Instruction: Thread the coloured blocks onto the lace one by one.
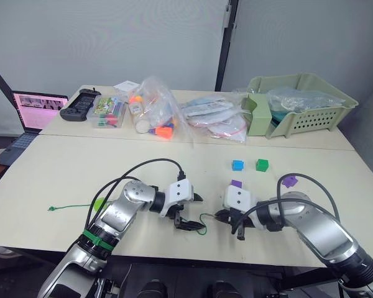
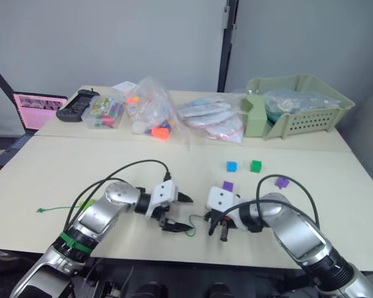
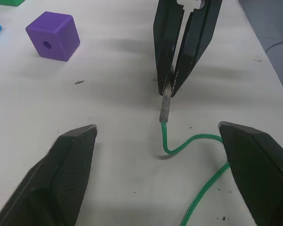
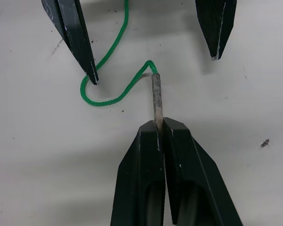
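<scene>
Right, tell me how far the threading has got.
Barely begun. Only the lime green cube is on the lace so far. In hand: the right gripper pinches its tan tip, while the left gripper is open around it. Left: the blue, dark green and two purple cubes lie loose.

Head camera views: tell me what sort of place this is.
Probably an office or lab workroom: pale tables pushed together, an open laptop at one edge, and a green basket and bagged toy pieces against plain grey partition walls.

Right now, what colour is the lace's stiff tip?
Tan-grey, against the green lace; the right wrist view shows the tip best.
</scene>
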You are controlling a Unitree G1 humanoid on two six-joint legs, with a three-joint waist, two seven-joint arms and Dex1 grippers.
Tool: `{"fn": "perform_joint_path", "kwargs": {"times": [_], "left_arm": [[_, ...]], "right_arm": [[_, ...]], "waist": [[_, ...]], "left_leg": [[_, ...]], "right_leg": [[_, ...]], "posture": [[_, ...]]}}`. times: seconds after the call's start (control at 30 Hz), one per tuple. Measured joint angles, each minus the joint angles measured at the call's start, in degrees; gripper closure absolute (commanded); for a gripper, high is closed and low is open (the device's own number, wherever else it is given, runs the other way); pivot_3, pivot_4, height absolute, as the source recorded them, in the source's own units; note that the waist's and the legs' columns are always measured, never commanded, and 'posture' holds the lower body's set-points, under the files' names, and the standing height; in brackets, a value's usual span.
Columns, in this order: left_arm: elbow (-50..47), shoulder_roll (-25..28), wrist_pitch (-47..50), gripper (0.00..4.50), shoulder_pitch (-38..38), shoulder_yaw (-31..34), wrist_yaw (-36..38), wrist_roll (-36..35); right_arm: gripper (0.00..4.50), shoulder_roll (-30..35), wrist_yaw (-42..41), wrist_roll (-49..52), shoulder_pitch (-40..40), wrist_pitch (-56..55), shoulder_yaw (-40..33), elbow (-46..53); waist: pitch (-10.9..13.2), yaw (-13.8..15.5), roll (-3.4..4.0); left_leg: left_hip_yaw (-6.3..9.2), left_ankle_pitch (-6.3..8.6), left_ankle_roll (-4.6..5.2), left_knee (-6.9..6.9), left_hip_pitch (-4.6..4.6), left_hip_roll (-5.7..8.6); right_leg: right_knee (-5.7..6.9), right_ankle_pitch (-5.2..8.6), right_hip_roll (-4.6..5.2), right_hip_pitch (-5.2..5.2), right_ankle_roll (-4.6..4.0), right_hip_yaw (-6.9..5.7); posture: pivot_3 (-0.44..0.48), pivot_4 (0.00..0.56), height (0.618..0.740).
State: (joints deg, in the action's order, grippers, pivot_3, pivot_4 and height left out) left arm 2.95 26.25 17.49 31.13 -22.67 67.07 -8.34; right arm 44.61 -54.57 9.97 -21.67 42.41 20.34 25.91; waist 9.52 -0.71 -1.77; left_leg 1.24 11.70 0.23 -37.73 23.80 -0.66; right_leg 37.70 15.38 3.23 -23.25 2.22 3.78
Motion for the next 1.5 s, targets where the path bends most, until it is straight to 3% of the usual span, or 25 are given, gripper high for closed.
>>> {"fn": "perform_joint_path", "kwargs": {"times": [0.33, 0.83, 0.87, 0.93, 1.07, 1.27, 1.5], "left_arm": [[-0.04, -0.96, 0.08, 4.48, -0.02, -0.85, 0.43, 0.17], [-0.04, -1.26, 0.81, 4.48, 0.01, -0.86, 1.25, 0.32], [-0.04, -1.26, 1.24, 4.50, 0.04, -0.79, 1.35, 0.28], [-0.04, -1.23, 1.49, 4.50, 0.07, -0.77, 1.66, 0.16], [-0.01, -1.21, 1.45, 4.50, 0.27, -0.89, 2.21, -0.01], [0.16, -0.54, 1.29, 4.50, 0.41, -0.80, 2.37, -0.01], [0.02, 0.50, 1.56, 4.50, 0.41, -0.65, 2.34, -0.05]], "right_arm": [[4.50, -0.22, 0.00, 0.26, -0.22, 0.71, 0.08, 0.04], [4.50, -0.54, 0.08, 0.30, -0.20, 1.56, 0.33, 0.62], [3.97, -0.72, 0.23, 0.29, -0.13, 1.66, 0.32, 0.62], [3.50, -1.54, 1.14, 0.58, 0.36, 1.83, -0.76, 1.19], [2.08, -2.09, 3.11, 3.76, 4.68, 3.59, -6.41, 5.44], [0.02, -4.23, 8.70, 9.59, 15.94, 9.08, -23.92, 11.30], [0.02, -13.77, 20.59, 10.44, 26.68, 10.48, -38.23, 13.26]], "waist": [[0.00, -0.02, 0.00], [0.00, -0.03, 0.00], [0.00, -0.02, 0.00], [0.00, 0.02, 0.00], [0.00, 0.13, 0.00], [0.00, 0.21, 0.00], [0.00, 0.03, 0.01]], "left_leg": [[0.02, 0.00, 0.00, 0.00, 0.00, 0.01], [0.02, 0.00, 0.00, 0.00, 0.00, 0.02], [0.02, 0.00, 0.00, 0.00, 0.00, 0.02], [0.03, 0.00, 0.00, 0.00, 0.00, 0.03], [0.07, 0.00, 0.00, -0.01, 0.03, 0.02], [0.11, 0.00, 0.00, -0.01, 0.01, 0.01], [0.09, 0.00, 0.00, -0.01, -0.01, -0.02]], "right_leg": [[0.00, 0.00, -0.01, 0.00, 0.00, -0.01], [0.00, 0.00, 0.00, 0.01, 0.00, -0.02], [0.00, 0.00, 0.00, 0.00, 0.00, -0.02], [0.00, 0.00, 0.00, 0.01, 0.00, -0.02], [-0.02, 0.00, 0.01, 0.03, 0.01, -0.04], [-0.03, 0.00, 0.01, 0.10, 0.01, -0.07], [-0.02, 0.00, 0.00, 0.10, 0.02, -0.04]], "posture": [[0.000, 0.150, 0.740], [0.000, 0.150, 0.740], [0.000, 0.150, 0.740], [0.000, 0.150, 0.740], [0.000, 0.150, 0.740], [0.000, 0.150, 0.740], [0.000, 0.150, 0.740]]}}
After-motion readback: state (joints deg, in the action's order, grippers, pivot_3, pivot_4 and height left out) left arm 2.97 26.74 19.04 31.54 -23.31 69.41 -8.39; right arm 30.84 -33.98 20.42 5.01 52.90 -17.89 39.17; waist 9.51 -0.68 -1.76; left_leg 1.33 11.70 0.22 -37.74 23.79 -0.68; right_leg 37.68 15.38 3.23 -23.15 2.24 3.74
